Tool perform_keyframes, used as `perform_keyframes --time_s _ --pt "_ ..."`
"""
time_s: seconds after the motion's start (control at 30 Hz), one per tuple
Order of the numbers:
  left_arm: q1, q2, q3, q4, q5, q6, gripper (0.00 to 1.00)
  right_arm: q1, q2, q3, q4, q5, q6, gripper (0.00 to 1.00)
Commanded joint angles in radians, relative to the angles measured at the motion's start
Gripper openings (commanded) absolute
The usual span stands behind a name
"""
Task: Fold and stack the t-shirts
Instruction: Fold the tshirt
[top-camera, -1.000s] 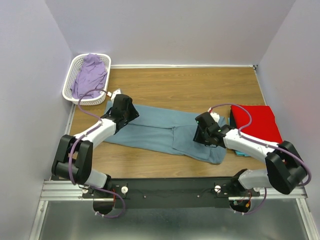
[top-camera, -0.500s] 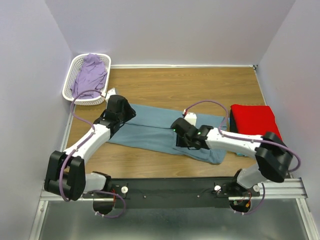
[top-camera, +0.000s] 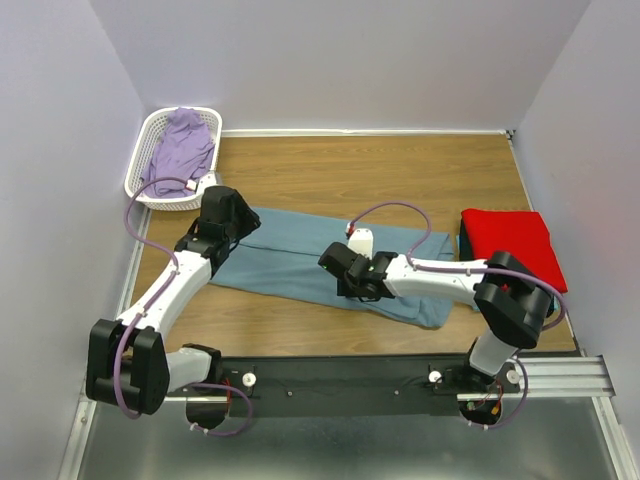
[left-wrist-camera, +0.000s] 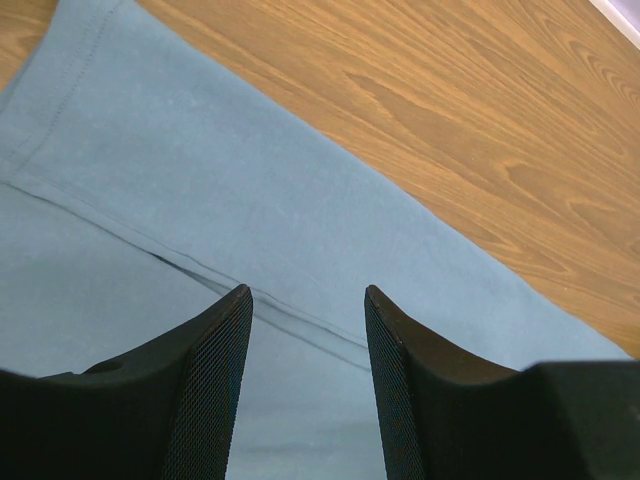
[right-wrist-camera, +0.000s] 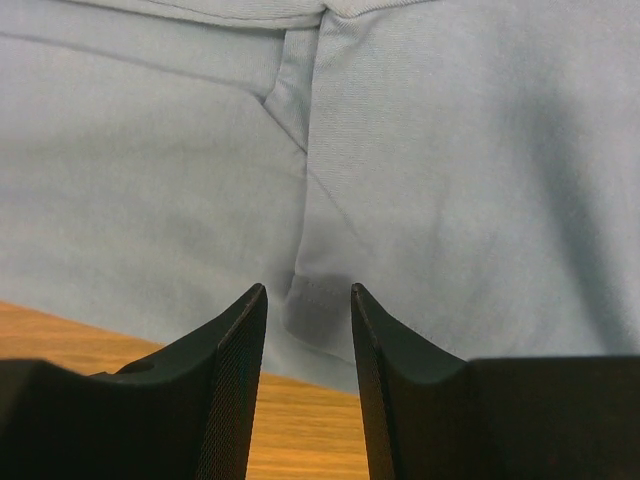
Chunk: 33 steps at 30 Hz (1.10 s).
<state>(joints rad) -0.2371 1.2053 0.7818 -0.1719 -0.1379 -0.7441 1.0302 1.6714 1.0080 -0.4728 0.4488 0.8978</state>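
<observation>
Blue-grey t-shirt (top-camera: 300, 262) spread along the wooden table (top-camera: 380, 170), left gripper (left-wrist-camera: 307, 300) and right gripper (right-wrist-camera: 308, 295) over it, both with fingers parted and grasping nothing, folded red t-shirt (top-camera: 510, 245) beside it.

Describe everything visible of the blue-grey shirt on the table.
The blue-grey shirt is plain soft cloth, lying flat as a long band across the wooden table, slanting from far left to near right. Stitched hems and overlapping layers show. The left gripper hangs open over its left end, the right gripper open over its near edge; the left one is clear of it, and whether the right one touches it cannot be told.
</observation>
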Motion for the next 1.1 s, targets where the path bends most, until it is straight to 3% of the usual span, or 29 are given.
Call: perform_keyframes --time_s 0.0,0.13,0.37,0.63,0.87,1.07 --pt "0.015 -0.024 0.004 -0.015 0.001 0.022 0.57 0.021 0.048 0.023 -0.024 0.057 0.023 0.46" --pt "0.022 -0.02 -0.001 -0.009 0.015 0.025 0.57 0.028 0.057 0.021 -0.029 0.057 0.024 0.45" --pt "0.028 -0.013 -0.003 0.0 0.024 0.026 0.57 0.03 0.007 0.032 -0.05 0.071 0.032 0.18" --pt "0.032 -0.004 -0.012 0.011 0.029 0.029 0.57 0.03 -0.045 0.093 -0.055 0.012 -0.019 0.06" --pt "0.033 0.007 -0.022 0.026 0.041 0.034 0.57 0.03 -0.003 0.103 -0.053 -0.016 -0.014 0.05" --pt "0.033 0.045 -0.045 0.052 0.063 0.031 0.57 0.03 -0.021 0.067 -0.053 -0.009 0.01 0.3"
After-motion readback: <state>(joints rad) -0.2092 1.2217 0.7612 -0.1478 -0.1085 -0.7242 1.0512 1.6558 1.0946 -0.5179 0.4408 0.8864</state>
